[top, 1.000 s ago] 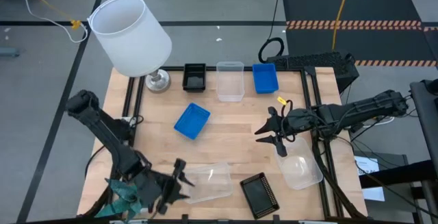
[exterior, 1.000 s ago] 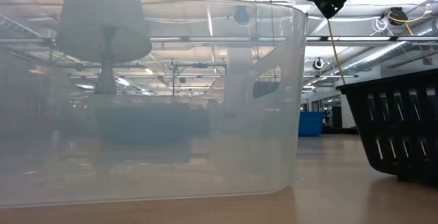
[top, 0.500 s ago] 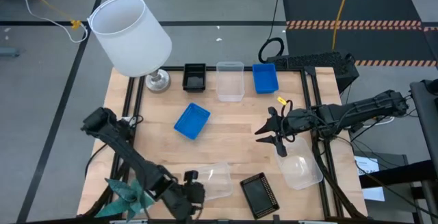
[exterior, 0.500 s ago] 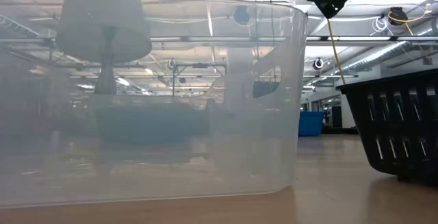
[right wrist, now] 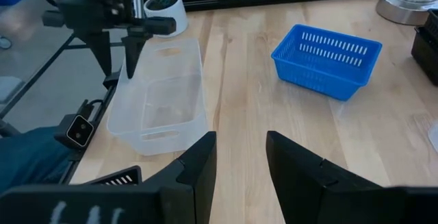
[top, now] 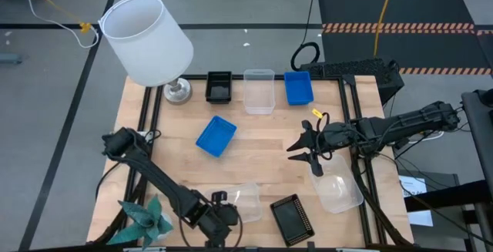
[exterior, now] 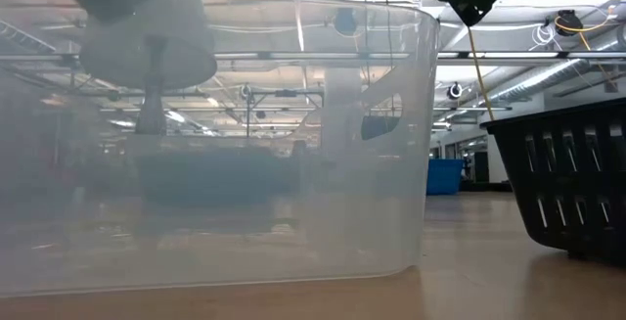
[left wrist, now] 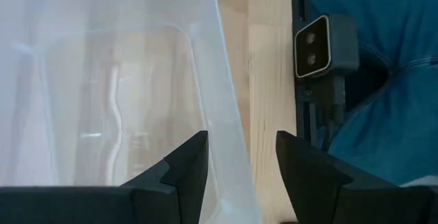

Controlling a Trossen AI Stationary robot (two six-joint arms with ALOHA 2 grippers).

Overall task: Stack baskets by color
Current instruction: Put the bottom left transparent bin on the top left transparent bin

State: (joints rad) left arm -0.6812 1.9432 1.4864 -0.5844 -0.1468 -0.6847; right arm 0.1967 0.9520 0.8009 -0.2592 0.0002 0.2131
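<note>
The left gripper (top: 221, 206) straddles the clear basket's (top: 243, 201) 6 o'clock rim, fingers parted, not clamped. The right gripper (top: 300, 146) hovers at 3 o'clock, fingers spread, empty.

Blue basket (top: 216, 136), black slotted basket (top: 293, 219) and clear basket (top: 239, 203) on pale wood table (top: 262, 148).

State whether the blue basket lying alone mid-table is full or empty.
Empty. Both the high view and right wrist view show the blue basket with a bare mesh floor.
</note>
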